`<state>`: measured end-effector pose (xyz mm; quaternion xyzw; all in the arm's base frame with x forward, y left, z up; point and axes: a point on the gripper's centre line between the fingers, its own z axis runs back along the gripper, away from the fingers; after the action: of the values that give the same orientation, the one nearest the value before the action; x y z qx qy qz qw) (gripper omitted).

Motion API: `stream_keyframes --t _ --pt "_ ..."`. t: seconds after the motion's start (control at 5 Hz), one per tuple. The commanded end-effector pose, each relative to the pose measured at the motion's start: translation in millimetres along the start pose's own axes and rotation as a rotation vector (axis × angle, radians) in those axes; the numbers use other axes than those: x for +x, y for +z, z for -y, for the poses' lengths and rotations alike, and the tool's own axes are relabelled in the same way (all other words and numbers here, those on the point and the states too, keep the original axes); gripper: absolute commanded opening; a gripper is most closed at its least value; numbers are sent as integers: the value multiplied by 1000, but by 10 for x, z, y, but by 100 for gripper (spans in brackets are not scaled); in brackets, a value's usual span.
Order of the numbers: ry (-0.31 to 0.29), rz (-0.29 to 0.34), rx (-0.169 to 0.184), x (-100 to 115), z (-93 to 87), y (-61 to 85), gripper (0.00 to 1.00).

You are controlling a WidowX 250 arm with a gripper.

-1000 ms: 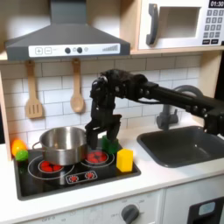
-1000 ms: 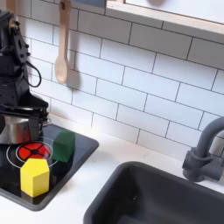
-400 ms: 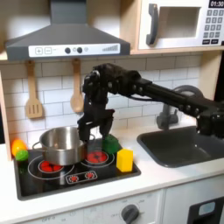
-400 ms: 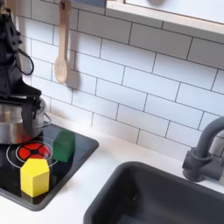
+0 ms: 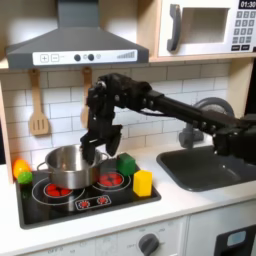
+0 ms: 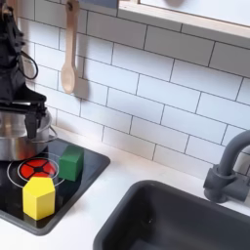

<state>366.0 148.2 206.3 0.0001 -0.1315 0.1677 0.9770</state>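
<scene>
In the first exterior view my black gripper hangs at the right rim of a silver pot on the left burner of the toy stove. Its fingers look open, with nothing between them. A green block sits just to the right of the pot, and a yellow block stands at the stove's front right corner. In the second exterior view the arm rises at the left edge above the pot, with the green block and the yellow block nearer the camera.
A wooden spatula and a wooden spoon hang on the tiled wall. A sink with a faucet lies to the first exterior view's right. A yellow and green toy sits left of the pot. A microwave is overhead.
The arm has swung to the first exterior view's left, from between the pot and the green block to the pot's right rim. The blocks and the pot have stayed put.
</scene>
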Motion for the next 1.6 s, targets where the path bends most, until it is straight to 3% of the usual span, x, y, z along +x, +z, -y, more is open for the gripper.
stream_keyframes --t 0.0,1.4 --pt "15 11 13 114 -96 -53 100" --pt "59 -16 35 381 -213 -274 100"
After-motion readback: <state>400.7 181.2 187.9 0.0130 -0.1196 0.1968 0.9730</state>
